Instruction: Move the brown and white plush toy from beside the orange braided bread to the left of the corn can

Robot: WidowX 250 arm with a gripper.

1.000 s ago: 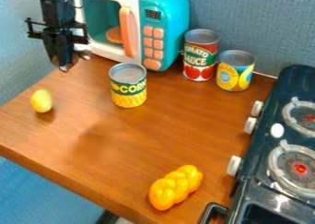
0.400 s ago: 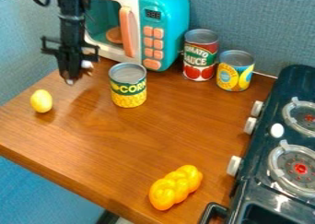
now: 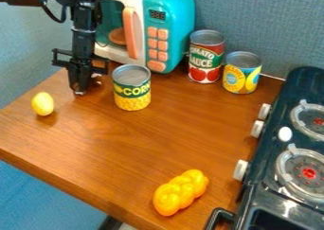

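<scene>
Black gripper (image 3: 86, 86) hanging between lemon (image 3: 42, 104) and corn can (image 3: 132, 88); whether spread or pressed together, cannot tell.

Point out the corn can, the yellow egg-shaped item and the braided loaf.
corn can (image 3: 132, 92): camera view, front label
yellow egg-shaped item (image 3: 42, 104): camera view, middle
braided loaf (image 3: 180, 192): camera view, middle of the braid
</scene>
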